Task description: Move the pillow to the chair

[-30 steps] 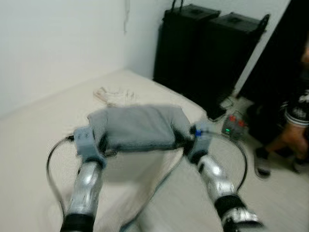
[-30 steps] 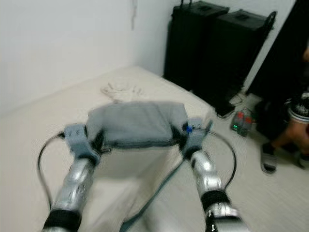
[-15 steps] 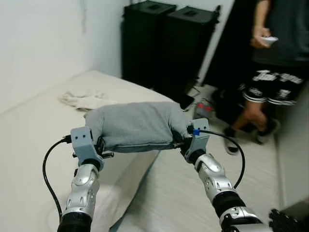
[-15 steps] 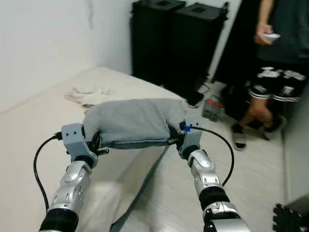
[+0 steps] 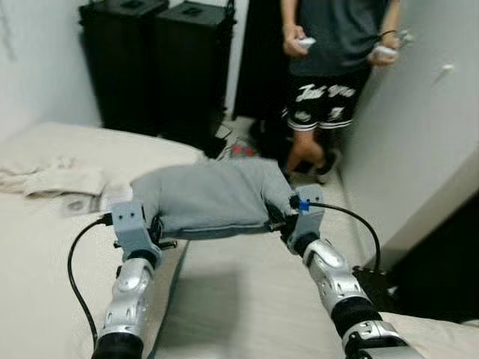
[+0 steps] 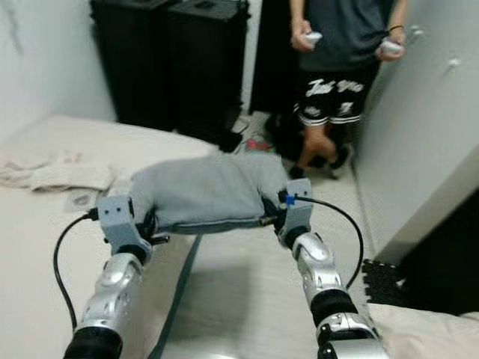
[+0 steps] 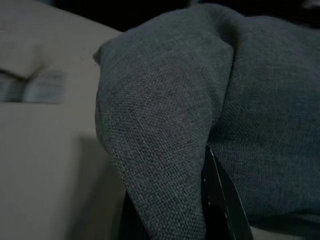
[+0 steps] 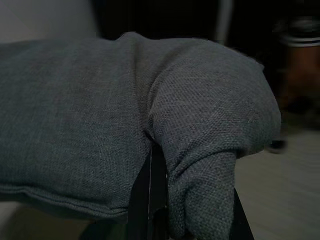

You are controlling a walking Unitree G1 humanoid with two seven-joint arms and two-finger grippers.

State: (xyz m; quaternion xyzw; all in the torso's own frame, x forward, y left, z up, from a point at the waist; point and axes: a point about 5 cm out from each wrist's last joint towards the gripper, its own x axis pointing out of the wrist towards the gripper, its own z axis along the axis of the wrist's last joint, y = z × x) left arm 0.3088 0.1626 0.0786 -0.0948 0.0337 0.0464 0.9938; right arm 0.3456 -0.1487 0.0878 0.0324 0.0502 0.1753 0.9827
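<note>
A grey pillow (image 5: 209, 196) hangs in the air between my two arms, above the bed's edge and the floor. My left gripper (image 5: 156, 224) is shut on the pillow's left end, and my right gripper (image 5: 281, 217) is shut on its right end. In the left wrist view the grey fabric (image 7: 200, 110) folds over a black finger (image 7: 220, 200). The right wrist view shows the pillow (image 8: 125, 120) bunched around a black finger (image 8: 150, 200).
A cream bed (image 5: 45, 247) lies at the left with a crumpled cloth (image 5: 52, 179) on it. Two black cases (image 5: 157, 60) stand at the back. A person (image 5: 337, 67) stands ahead holding controllers. A white wall (image 5: 426, 134) runs along the right, with a dark object (image 5: 441, 277) below it.
The camera has swung to the right: the bed and black cases slid left, and the person and right wall came into view. Both grippers still hold the pillow.
</note>
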